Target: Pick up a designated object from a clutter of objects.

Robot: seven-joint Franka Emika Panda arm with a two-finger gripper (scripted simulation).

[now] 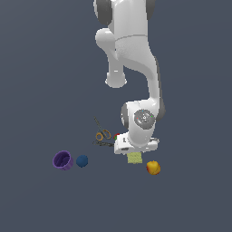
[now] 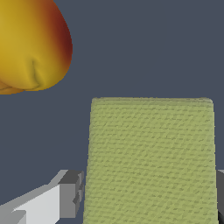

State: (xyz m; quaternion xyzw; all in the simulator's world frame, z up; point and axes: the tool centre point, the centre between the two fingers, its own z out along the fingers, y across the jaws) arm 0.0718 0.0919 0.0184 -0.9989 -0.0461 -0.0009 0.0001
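Grey floor: fruit (image 2: 30, 43) beside pad (image 2: 151, 159)

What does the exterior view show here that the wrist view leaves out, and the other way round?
Only the exterior view shows the arm, purple cup, blue ball and orange-handled scissors.

Only the wrist view shows the pad's woven texture and the gripper open, one finger on each side of the pad.

Both show the yellow-green pad and the yellow-red fruit beside it, apart.
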